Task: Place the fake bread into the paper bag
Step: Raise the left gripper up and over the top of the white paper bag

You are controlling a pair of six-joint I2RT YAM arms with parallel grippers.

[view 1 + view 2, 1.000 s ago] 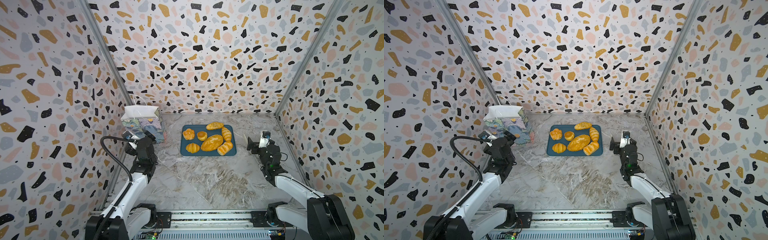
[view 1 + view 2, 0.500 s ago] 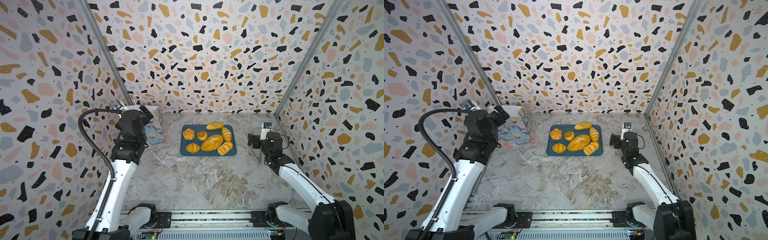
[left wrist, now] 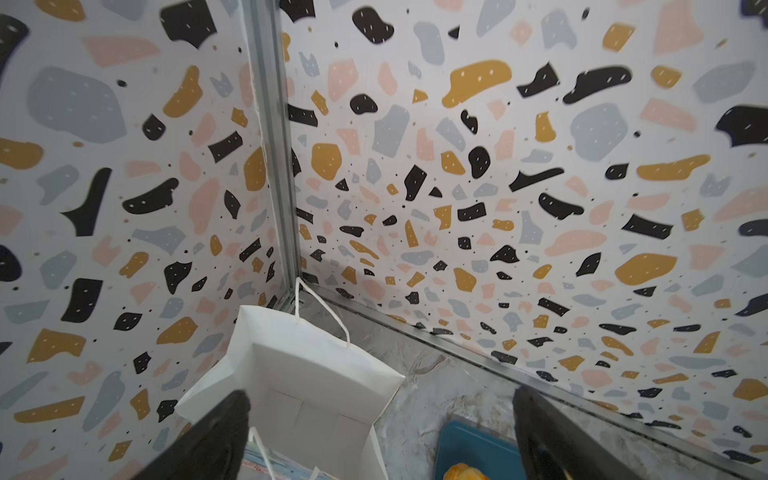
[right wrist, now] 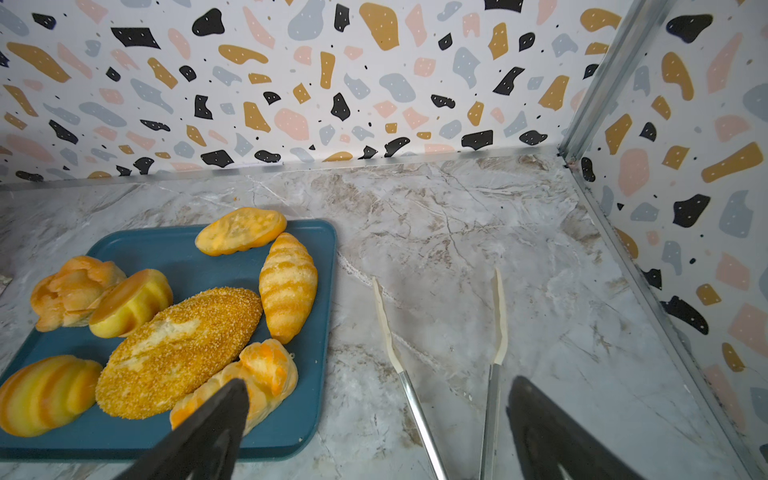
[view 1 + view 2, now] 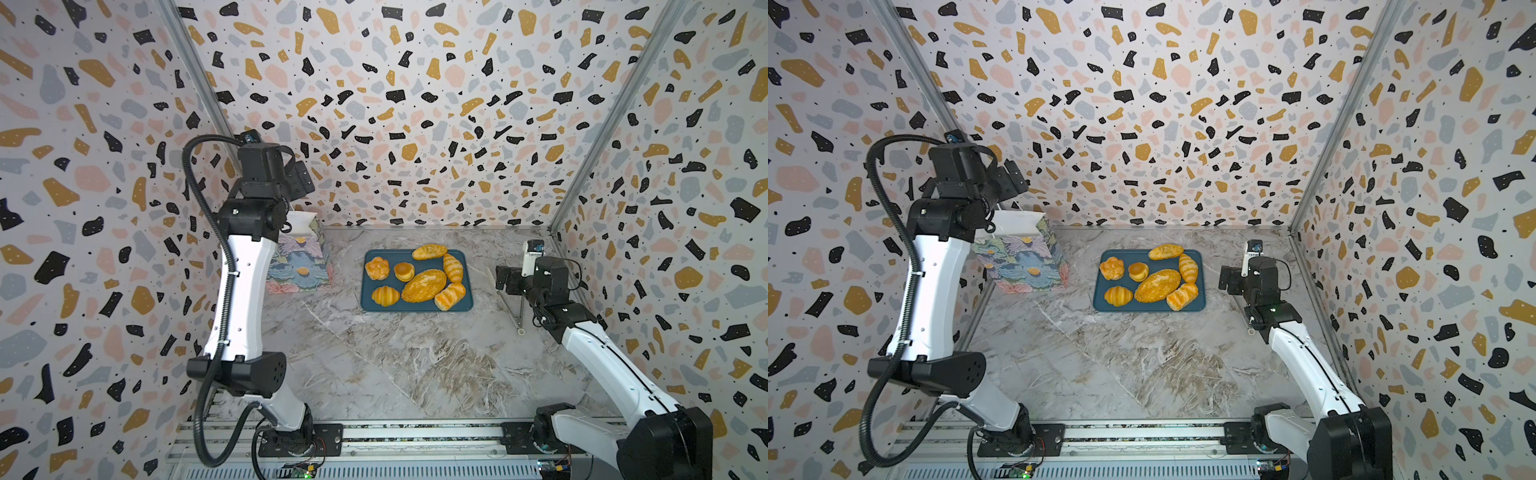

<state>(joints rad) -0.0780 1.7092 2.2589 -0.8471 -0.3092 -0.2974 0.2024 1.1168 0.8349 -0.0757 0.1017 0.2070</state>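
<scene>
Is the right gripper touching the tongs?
Apart. In the right wrist view the tongs lie on the table between the right gripper's open fingers, with bare marble between each tong arm and the nearer finger.

White-shelled, black-jointed arms [image 5: 245, 291] are carrying a black left gripper [image 3: 379, 399] and right gripper [image 4: 379, 383]; a ribbed black cable [image 5: 197, 415] is looping.

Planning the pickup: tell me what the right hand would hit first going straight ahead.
Probably the tongs, lying on the table just ahead of the open right hand; depth is unclear.
</scene>
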